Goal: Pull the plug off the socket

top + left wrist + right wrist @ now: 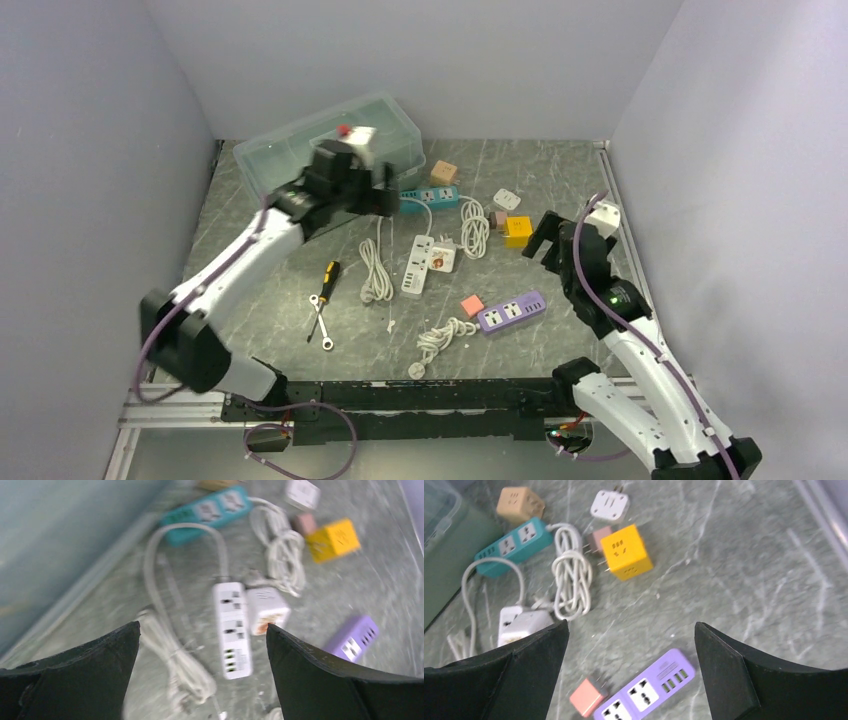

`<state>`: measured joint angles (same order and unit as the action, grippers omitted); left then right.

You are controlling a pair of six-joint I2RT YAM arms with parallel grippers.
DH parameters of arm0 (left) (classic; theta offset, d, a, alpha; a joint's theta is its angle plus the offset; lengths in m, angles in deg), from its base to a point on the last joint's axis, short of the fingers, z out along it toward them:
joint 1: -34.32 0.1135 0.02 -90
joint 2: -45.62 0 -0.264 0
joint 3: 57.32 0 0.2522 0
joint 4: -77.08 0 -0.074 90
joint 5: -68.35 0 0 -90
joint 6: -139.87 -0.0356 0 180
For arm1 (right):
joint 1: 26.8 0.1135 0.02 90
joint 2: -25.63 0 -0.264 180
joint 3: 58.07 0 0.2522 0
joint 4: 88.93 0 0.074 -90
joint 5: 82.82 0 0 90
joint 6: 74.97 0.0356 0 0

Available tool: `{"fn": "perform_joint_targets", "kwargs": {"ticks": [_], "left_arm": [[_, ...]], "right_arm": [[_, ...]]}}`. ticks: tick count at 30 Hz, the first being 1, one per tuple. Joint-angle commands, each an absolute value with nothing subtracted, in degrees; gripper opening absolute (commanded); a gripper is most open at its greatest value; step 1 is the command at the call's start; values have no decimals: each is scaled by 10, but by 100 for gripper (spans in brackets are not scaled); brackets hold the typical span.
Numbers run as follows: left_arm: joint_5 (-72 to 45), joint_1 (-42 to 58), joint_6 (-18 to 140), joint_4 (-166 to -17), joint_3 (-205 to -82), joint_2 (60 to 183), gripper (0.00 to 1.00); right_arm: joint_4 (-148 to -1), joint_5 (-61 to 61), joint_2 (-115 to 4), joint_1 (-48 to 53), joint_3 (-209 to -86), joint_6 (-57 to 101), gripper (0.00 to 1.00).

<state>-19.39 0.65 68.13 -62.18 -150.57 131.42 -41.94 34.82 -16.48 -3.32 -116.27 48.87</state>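
The left pincer (202, 627) and right pincer (631, 625) are spread, holding nothing. Pulling the white plug (267, 610) may lift its light strip (232, 630) off the surface (560, 190) unless held down.

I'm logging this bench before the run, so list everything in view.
bin: 1, clear, back left
teal power strip: 1, teal, beside bin
tan cube: 1, tan, behind teal strip
white adapter: 1, white, back right
yellow cube: 1, yellow, right
small plug: 1, dusty pink, beside yellow cube
white power strip: 1, white, centre
plug block: 1, white, against white strip
purple power strip: 1, purple, front right
salmon plug: 1, salmon, by purple strip
cable bundles: 3, white, among strips
screwdriver: 1, yellow-black, left of centre
wrench: 1, silver, nearer than screwdriver
left gripper: 1, black, open, near bin
right gripper: 1, black, open, right side
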Motion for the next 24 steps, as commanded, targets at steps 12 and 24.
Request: {"fn": "perform_joint_targets", "kwargs": {"ticks": [12,24], "left_arm": [[-509,123,654,-535,-1293,869,100],[-507,124,673,-499,-1267,864,100]], "right_arm": [[-477,369,-58,-94,-1182,366,100],[-481,360,-49,-94,-1182,366,100]]}}
